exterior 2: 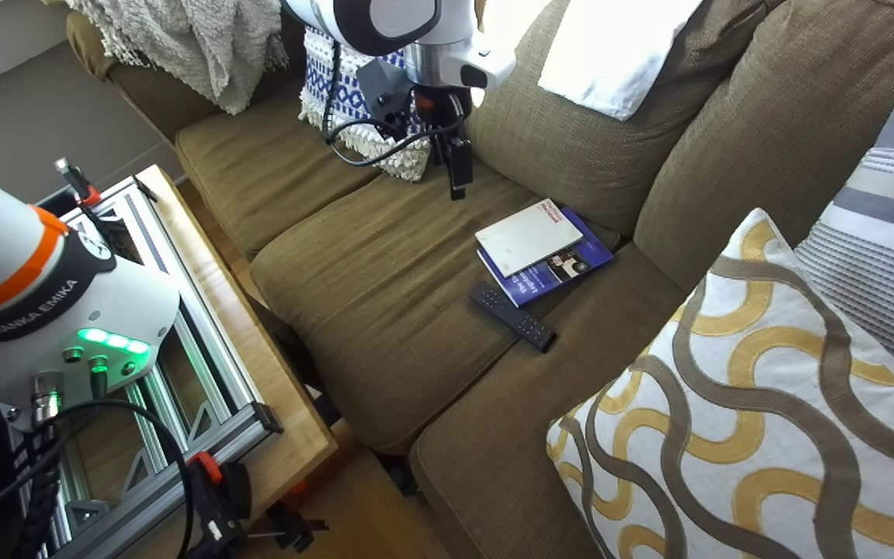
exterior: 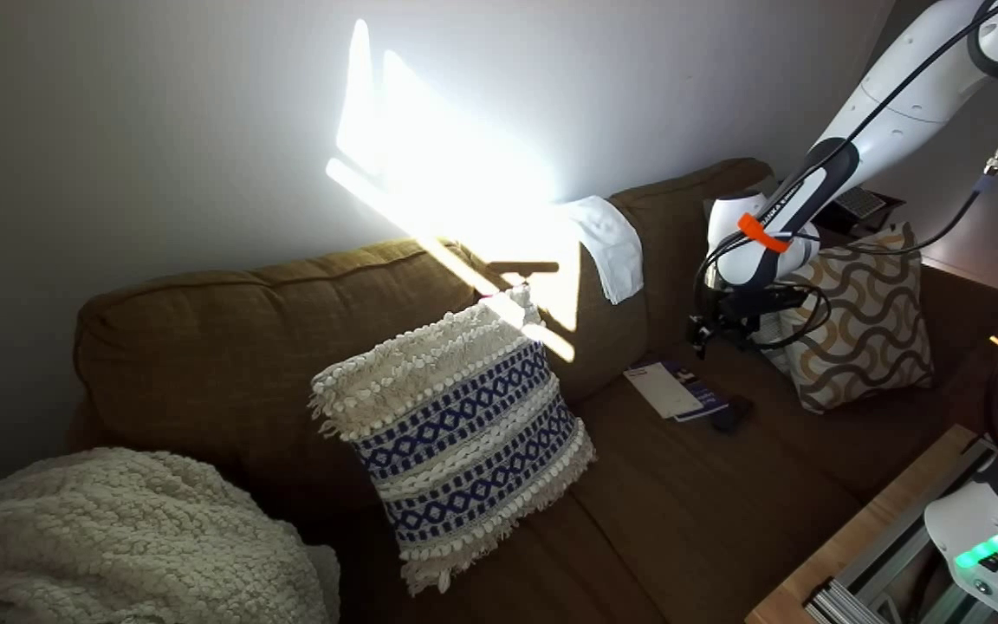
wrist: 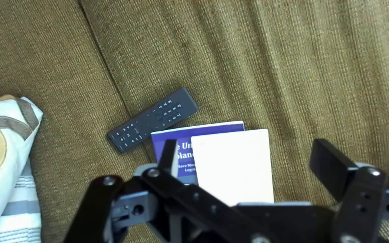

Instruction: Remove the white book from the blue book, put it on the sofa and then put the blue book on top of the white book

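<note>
The white book (exterior: 662, 390) (exterior 2: 528, 237) (wrist: 233, 168) lies flat on top of the blue book (exterior: 712, 402) (exterior 2: 593, 250) (wrist: 185, 160), offset so that part of the blue cover shows. Both rest on the seat of the brown sofa (exterior: 690, 503) (exterior 2: 362, 303) (wrist: 299, 84), near its back cushions. My gripper (exterior: 700, 336) (exterior 2: 459, 175) (wrist: 245, 145) is open and empty, in the air above the seat. In the wrist view its fingers appear on either side of the white book, the left one overlapping the blue cover. The gripper hides the books' lower part there.
A dark remote (exterior: 731, 415) (exterior 2: 513, 314) (wrist: 154, 119) lies beside the blue book. A patterned pillow (exterior: 858, 325) (exterior 2: 726, 404) and a blue-and-white knitted pillow (exterior: 464, 433) stand on the sofa. A white cloth (exterior: 610, 247) (exterior 2: 610, 54) drapes over the back.
</note>
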{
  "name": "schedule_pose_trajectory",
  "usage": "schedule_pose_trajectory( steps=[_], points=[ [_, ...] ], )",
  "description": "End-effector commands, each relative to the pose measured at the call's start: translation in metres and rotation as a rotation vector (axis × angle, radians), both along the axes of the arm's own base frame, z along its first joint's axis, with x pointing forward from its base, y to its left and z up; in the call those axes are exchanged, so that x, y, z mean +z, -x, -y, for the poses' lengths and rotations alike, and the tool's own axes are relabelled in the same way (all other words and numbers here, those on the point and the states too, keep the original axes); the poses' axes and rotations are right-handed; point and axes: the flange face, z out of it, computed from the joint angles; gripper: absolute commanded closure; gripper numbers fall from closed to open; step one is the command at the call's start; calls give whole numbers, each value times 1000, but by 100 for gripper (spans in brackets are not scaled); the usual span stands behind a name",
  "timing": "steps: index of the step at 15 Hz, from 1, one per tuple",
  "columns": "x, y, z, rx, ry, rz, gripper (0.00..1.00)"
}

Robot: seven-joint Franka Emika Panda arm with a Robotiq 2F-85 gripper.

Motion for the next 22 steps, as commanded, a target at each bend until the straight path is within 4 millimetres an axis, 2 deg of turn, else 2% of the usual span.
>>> schedule_pose_trajectory(
  steps=[1,14,22],
  points=[
    [-6,-4,0,7,23,-9,0],
    [-145,-75,-23,231,46,-73,0],
    [-206,-89,-33,342,129,-201,0]
  ],
)
